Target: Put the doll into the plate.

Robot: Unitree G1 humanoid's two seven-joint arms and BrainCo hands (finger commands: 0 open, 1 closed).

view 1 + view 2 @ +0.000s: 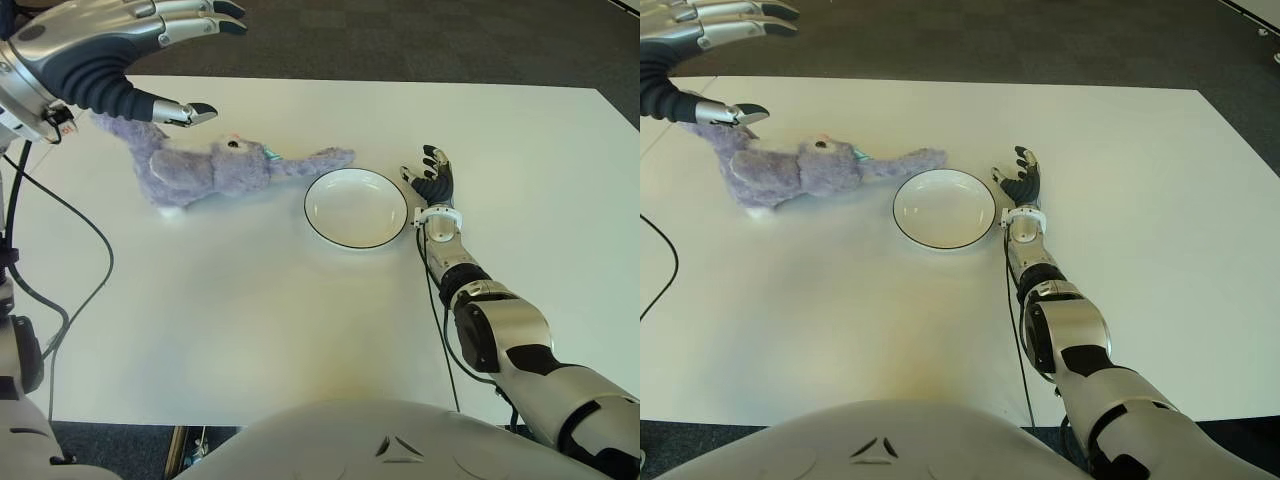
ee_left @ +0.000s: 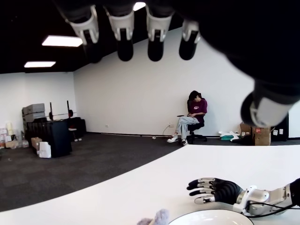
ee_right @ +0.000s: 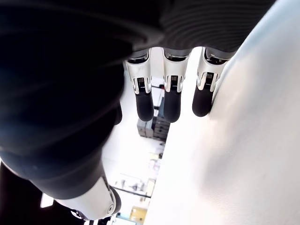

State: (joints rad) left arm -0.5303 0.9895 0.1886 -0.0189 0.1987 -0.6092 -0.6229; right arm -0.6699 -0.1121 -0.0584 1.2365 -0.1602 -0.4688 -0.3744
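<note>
One doll, lilac plush, judged soft, light and non-slippery; best gripped round the thick body, just below the spread, empty left hand. Plate is sited beyond the doll from that hand; right hand, fingers extended and holding nothing, is seen beside the plate's right rim.

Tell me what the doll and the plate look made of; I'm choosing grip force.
The doll looks like soft plush: lilac, fuzzy pile, limp floppy limbs. The plate looks hard and glossy, white with a thin dark rim, probably ceramic or melamine; the look cannot settle which. The left hand hovers open above the doll, holding nothing.
</note>
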